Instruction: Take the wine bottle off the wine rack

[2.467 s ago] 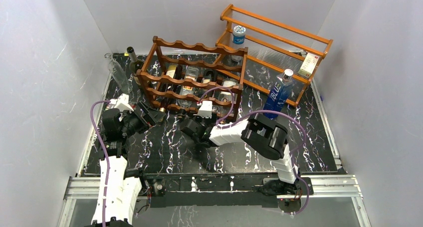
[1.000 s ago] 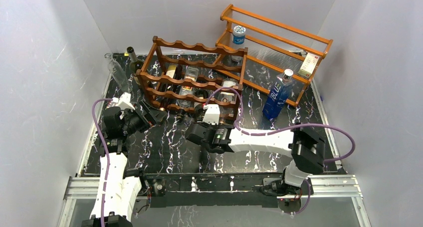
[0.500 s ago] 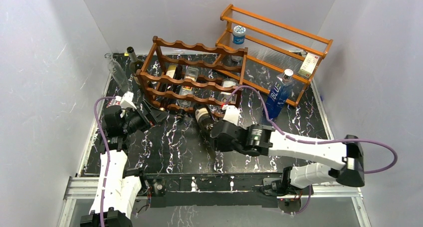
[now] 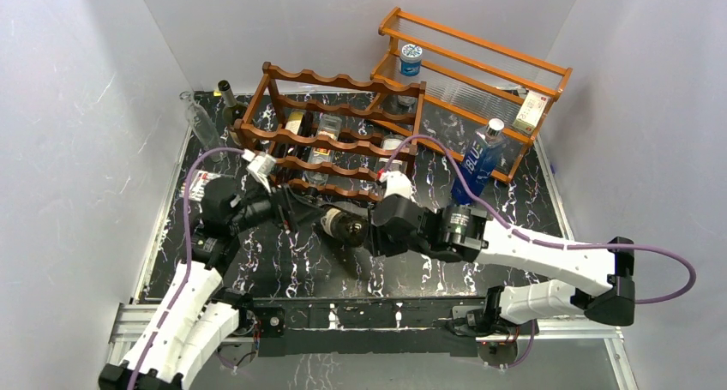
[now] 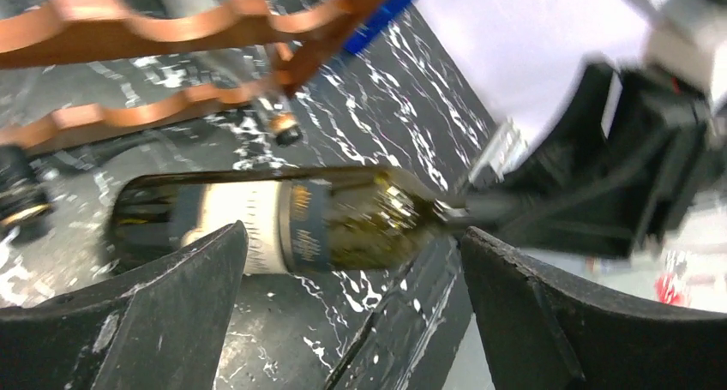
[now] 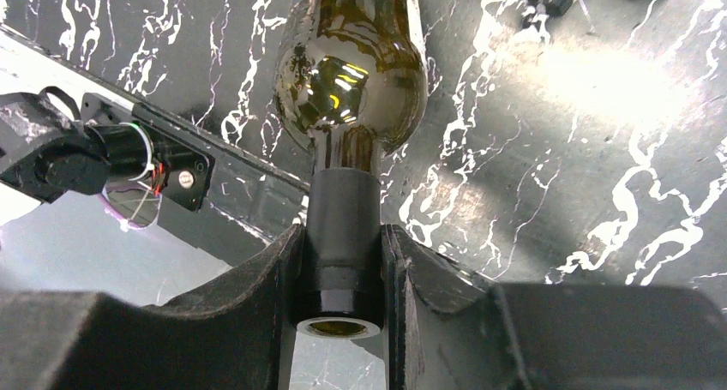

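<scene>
Now that the left gripper [image 4: 294,210] has swung in from the left, its jaws stand wide, facing the bottle's [image 4: 344,226] body without touching it; the bottle has slid clear of the rack [image 4: 336,141] and hangs tilted in the air just in front of it, neck end up; the right gripper [image 6: 340,261] stays clamped on the neck; I judge the removal all but done.
</scene>
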